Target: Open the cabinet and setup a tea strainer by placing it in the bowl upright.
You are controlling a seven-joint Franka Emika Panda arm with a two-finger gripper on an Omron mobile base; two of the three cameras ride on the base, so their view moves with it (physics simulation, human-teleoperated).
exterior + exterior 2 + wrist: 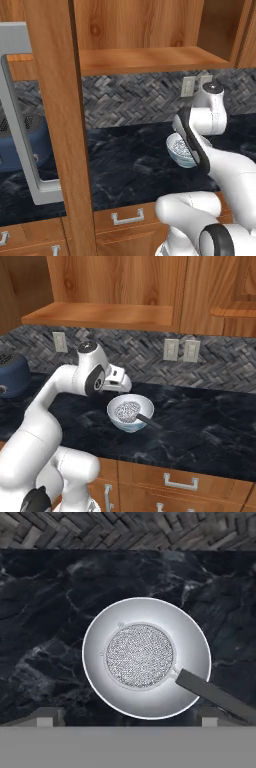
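Note:
The bowl (150, 612) stands on the dark marble counter, also seen in the right base view (142, 403) and, partly behind the arm, in the left base view (176, 148). The tea strainer (140, 655) sits upright in it, mesh cup centred. Its dark handle (150, 422) rests over the rim toward the right. My gripper (131, 717) hangs open just above the bowl (122, 390), fingertips wide apart and holding nothing. The cabinet stands open: its door (55, 100) swings out toward the camera, with the grey bar handle (22, 135) and the wood shelf (150, 60) in view.
A dark blue round appliance (10, 376) stands on the counter to the left. Wall outlets (177, 349) sit on the herringbone backsplash. Low wooden drawers (180, 481) run under the counter edge. The open door blocks the left side of the left base view.

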